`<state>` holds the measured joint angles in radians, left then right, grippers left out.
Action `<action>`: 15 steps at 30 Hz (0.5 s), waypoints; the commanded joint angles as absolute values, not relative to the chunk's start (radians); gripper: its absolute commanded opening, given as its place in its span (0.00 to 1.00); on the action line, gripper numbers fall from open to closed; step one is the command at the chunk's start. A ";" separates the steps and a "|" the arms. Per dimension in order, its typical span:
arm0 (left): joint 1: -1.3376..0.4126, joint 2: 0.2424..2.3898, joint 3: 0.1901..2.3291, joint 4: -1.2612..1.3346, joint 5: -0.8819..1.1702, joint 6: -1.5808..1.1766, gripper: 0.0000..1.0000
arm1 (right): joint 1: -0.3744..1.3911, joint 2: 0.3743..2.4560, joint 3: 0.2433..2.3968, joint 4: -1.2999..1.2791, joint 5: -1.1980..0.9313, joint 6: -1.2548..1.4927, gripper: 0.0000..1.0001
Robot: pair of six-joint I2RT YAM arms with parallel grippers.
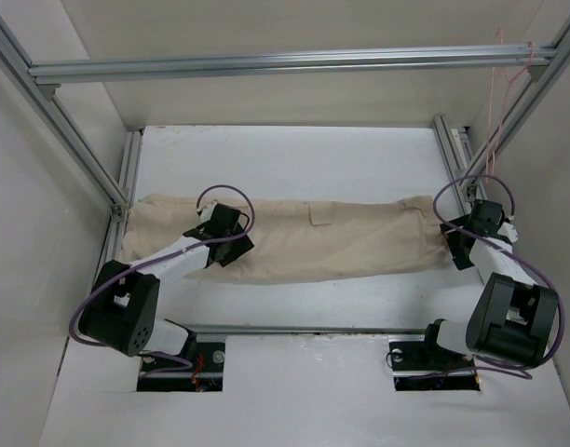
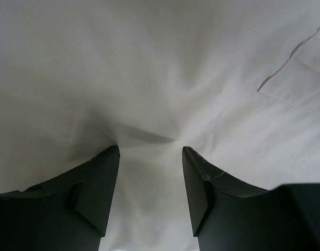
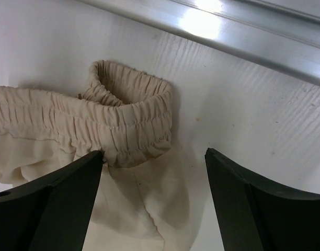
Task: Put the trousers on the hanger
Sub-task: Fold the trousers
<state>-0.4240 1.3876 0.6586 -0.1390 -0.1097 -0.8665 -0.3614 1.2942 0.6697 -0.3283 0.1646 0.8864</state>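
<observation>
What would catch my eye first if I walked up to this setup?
The beige trousers lie stretched flat across the white table. The left gripper presses into the cloth, which puckers beneath it; the right gripper stands open at the elastic waistband. A thin pink hanger dangles from the metal frame at the far right corner.

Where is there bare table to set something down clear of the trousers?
Two bare strips of table: a wide one between the trousers and the far edge, a narrower one between the trousers and the arm bases. The middle band is crowded: trousers span it side to side, left gripper on them, right gripper at their elastic end.
</observation>
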 commanded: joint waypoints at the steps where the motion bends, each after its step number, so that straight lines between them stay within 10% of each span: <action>1: -0.441 1.341 0.663 -0.181 -0.123 -0.873 0.49 | -0.366 1.299 0.647 -0.252 0.121 0.882 0.85; 8: -0.430 1.325 0.672 -0.192 -0.123 -0.867 0.49 | -0.366 1.327 0.615 -0.201 0.103 0.884 0.85; 13: -0.427 1.296 0.707 -0.224 -0.136 -0.864 0.49 | -0.367 1.476 0.635 -0.077 0.021 0.942 0.33; 15: -0.421 1.282 0.721 -0.241 -0.146 -0.859 0.49 | -0.367 1.465 0.630 -0.072 0.028 0.950 0.27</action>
<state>-0.4301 1.3300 0.6685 -0.2043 -0.1158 -0.8658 -0.3679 1.4548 0.6403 -0.1001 0.0528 0.9287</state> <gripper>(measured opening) 0.491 0.288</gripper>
